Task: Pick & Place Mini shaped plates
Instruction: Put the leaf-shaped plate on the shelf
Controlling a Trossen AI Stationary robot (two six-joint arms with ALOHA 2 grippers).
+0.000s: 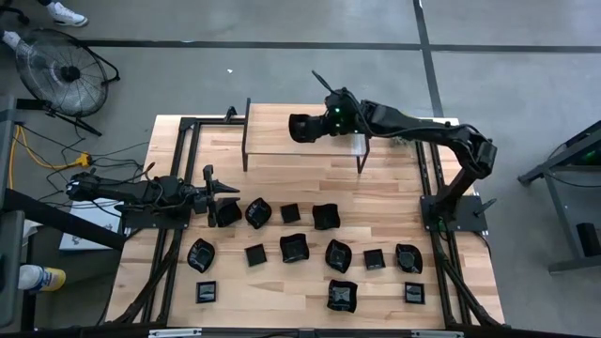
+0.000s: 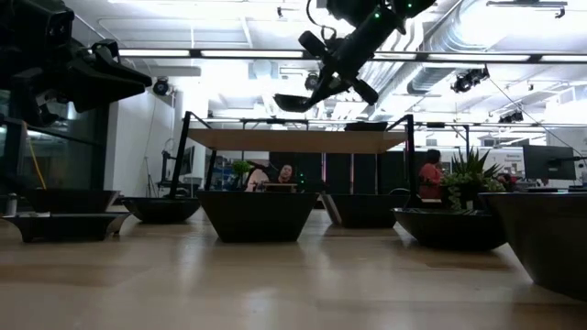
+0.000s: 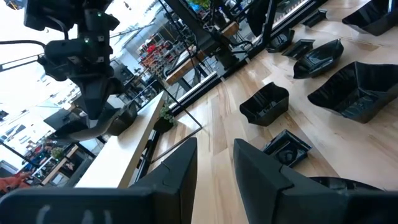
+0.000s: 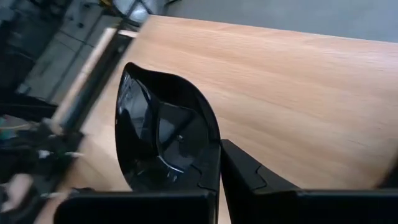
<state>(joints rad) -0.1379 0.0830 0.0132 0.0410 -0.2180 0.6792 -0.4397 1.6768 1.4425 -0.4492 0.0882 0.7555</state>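
Several glossy black mini plates (image 1: 292, 248) of different shapes sit in rows on the wooden table, flat on their bases. My right gripper (image 1: 310, 125) reaches over the raised wooden shelf (image 1: 272, 139) at the table's far side, shut on one black leaf-like plate (image 4: 158, 134). In the low view this plate (image 2: 292, 101) hangs above the shelf top (image 2: 303, 140). My left gripper (image 1: 218, 195) waits open at the table's left, well above the nearest plates (image 1: 226, 214), touching none. Its fingers (image 3: 180, 168) point across the table toward the right side. My right gripper (image 4: 219, 157) pinches the plate's rim (image 4: 212, 140) at one side, with one finger on the inner face and the other outside the wall. The fingers slant down from the table's right. The plate is lifted clear of the shelf, tilted, and sticks out beyond the fingertips.
A small green plant (image 2: 468, 179) stands toward the right. A black metal frame (image 1: 188, 127) runs along the table's edges. Bare wood lies between the shelf and the plate rows. People show in the room beyond (image 2: 429, 174).
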